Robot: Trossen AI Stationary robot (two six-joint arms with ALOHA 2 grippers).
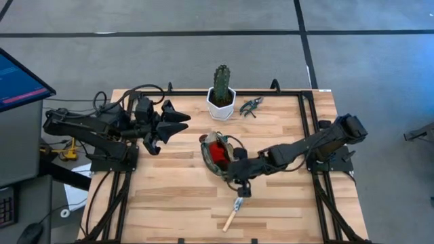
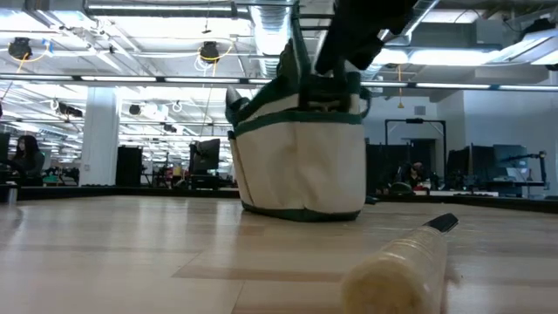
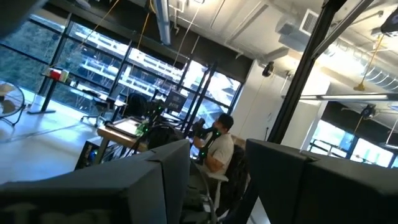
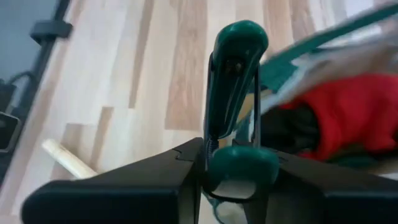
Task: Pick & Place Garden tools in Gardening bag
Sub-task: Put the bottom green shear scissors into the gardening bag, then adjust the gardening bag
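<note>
1. The right gripper (image 4: pixel 233 171) has its dark fingers (image 4: pixel 298 180) closed on a green-handled tool (image 4: pixel 235 74), clamping the thick green grip low down while the upper handle stands up past them.
2. In the high view this right gripper (image 1: pixel 239 177) sits just at 4 o'clock of the gardening bag (image 1: pixel 215 153), near the table's middle.
3. The bag stands upright, cream with green trim, with a red piece (image 1: pixel 218 152) showing inside its mouth.
4. A wooden-handled tool (image 1: pixel 233 215) lies on the table (image 1: pixel 169 203) at 6 o'clock of the right gripper, apart from it.
5. Dark pruning shears (image 1: pixel 250 106) lie at 1 o'clock of the bag, just beside the potted cactus (image 1: pixel 222 91).
6. The left gripper (image 1: pixel 171 122) hangs at 10 o'clock of the bag, fingers apart and empty.
</note>
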